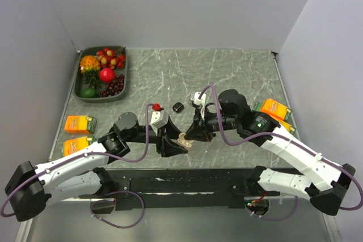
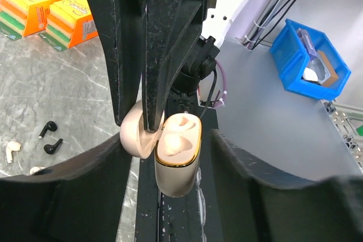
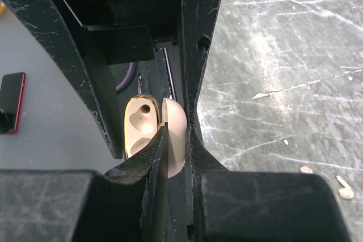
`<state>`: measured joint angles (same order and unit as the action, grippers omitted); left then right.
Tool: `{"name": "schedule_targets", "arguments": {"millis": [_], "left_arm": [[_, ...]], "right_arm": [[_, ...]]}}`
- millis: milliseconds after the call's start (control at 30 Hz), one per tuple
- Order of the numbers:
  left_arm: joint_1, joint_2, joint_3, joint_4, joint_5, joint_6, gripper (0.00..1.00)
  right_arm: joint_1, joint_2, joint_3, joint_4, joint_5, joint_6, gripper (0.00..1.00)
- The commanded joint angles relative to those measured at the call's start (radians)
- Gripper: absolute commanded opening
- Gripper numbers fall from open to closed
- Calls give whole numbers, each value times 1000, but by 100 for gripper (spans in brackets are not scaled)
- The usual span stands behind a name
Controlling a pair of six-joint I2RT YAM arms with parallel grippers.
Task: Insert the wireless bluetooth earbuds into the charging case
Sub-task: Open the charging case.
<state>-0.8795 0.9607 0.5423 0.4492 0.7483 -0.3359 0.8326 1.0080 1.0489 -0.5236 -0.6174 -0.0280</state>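
open beige charging case is held over the middle of the near edge of the worktop, lid pinched by the right gripper, and is flanked by the left gripper, contact not discernible, so a square clamp below the rim is advised before the lid is freed.

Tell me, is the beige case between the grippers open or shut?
Open: the beige case has its lid hinged aside, with both inner wells exposed and empty.
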Motion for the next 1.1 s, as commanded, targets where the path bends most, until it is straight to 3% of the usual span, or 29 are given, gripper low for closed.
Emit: {"name": "schedule_targets", "arguments": {"millis": [0, 400, 700, 867, 1067], "left_arm": [[1, 3, -10, 51, 25, -12, 64], [2, 1, -24, 62, -3, -25, 72], [1, 10, -24, 83, 22, -32, 55], [1, 16, -25, 83, 16, -40, 64], [-1, 12, -30, 83, 8, -43, 67]], "right_arm": [[7, -12, 48, 46, 1, -13, 0], [7, -23, 54, 51, 2, -10, 0], [7, -22, 46, 57, 11, -10, 0], [7, -29, 51, 63, 16, -6, 0], [7, -29, 57, 62, 16, -6, 0]]}}
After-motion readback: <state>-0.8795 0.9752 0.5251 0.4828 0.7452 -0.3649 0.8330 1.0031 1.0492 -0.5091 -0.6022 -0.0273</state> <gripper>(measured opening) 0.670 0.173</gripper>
